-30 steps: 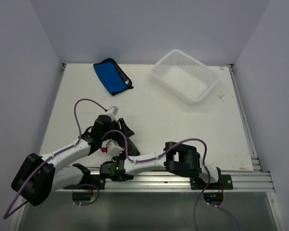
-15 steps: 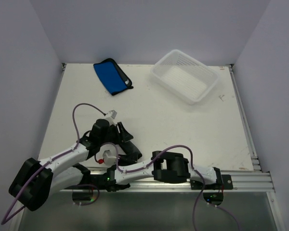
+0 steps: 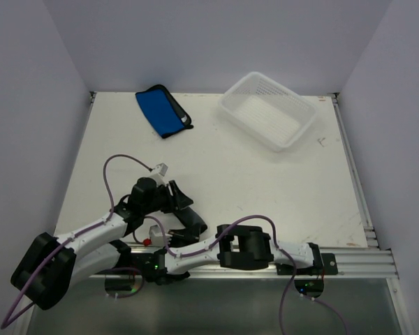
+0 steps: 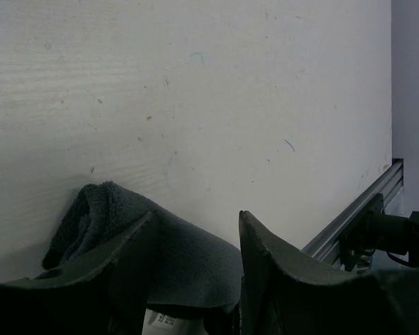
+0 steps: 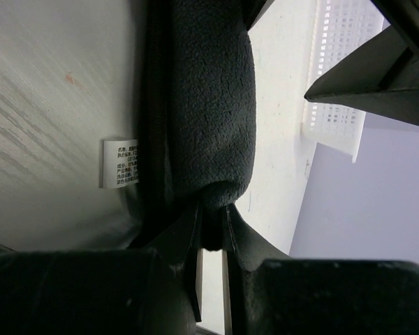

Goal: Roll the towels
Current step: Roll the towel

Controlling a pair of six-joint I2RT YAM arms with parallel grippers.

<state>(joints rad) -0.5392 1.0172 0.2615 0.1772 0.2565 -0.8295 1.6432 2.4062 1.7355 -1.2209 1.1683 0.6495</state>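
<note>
Soft, even light on the table (image 3: 279,188); wrist views dimmer, the towel (image 5: 213,105) shadowed, near foregrounds blurred.

Left claw (image 4: 195,227), right claw (image 5: 211,209) and dark towel (image 5: 209,105) have drawn back toward the near edge.

A white care label (image 5: 120,163) at the edge of a dark towel (image 5: 213,105) carries the clearest print in sight. Seen from the right wrist camera, it shows several short rows of black characters running sideways, too small and blurred to read. From the left wrist camera, a sliver of white tag (image 4: 158,319) peeks out beneath the dark cloth, bearing a line or two of tiny black print, likewise illegible. No word, number, brand or sign can be read in the overhead view or either wrist view.
</note>
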